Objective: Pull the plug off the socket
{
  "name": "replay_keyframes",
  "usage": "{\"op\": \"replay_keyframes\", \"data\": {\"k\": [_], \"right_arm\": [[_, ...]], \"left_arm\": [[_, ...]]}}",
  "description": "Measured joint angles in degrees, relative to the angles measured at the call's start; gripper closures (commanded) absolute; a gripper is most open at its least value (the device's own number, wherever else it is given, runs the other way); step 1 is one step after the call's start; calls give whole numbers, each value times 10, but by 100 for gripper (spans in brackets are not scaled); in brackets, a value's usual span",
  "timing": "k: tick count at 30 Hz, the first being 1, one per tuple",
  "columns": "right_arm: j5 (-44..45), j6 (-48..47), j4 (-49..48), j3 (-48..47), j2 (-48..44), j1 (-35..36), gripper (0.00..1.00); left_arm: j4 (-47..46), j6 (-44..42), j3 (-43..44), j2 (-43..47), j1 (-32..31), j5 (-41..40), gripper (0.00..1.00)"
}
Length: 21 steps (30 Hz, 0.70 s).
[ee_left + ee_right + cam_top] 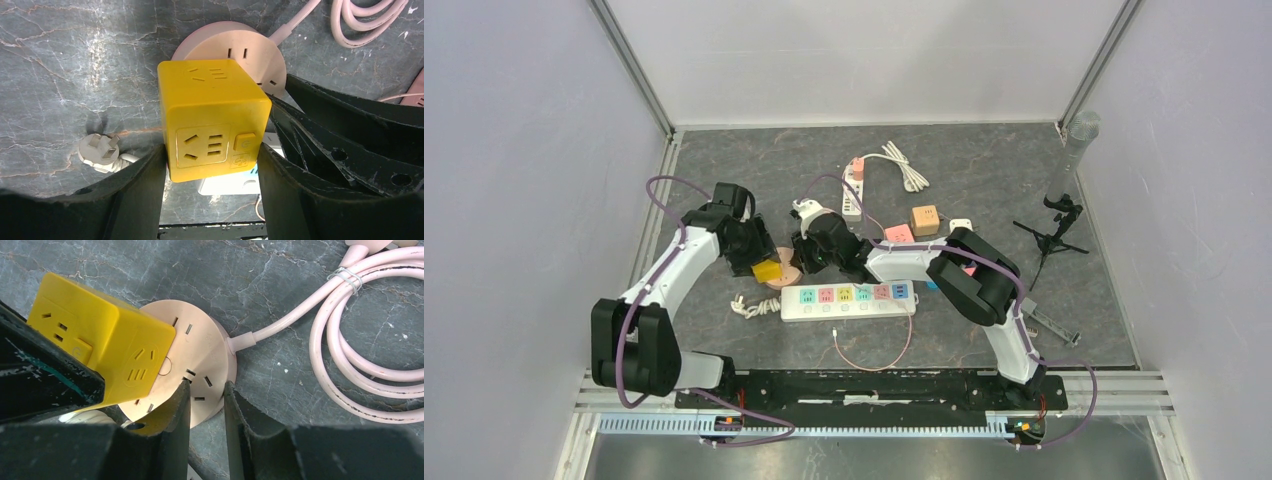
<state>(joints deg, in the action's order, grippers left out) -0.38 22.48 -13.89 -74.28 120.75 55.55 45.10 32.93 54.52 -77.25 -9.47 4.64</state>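
Holding: the left end effector has its fingers pressed on two opposite sides of the yellow cube plug, at a medium spread.
Bracing: the right end effector is narrow, pinching the rim of the round socket.
Plug position: against the round socket's face, over the half away from the socket's cord. The socket lies on the surface.
Progress: both grips look set. No prongs show between plug and socket, so the plug reads as not yet free. Whether it is partly lifted, cannot tell.
Left to do: draw the plug straight off the socket's face while the socket is held down.
Plug facing: the outlet face with a button looks toward the left wrist camera. Other visible sides also carry outlet slots.
Long axis: none to speak of, since the sides are near equal. The axis that matters is the prong line, judged square to the socket's face.
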Motion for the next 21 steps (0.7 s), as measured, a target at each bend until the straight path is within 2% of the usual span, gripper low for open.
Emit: {"op": "replay_keyframes", "data": {"k": [14,21], "right_arm": [[4,0,4,-5,2,1,69],[3,2,5,-5,2,1,69]], "left_arm": [[-15,-2,-10,0,14,17,57],[8,-7,10,-3,3,-4,57]]}}
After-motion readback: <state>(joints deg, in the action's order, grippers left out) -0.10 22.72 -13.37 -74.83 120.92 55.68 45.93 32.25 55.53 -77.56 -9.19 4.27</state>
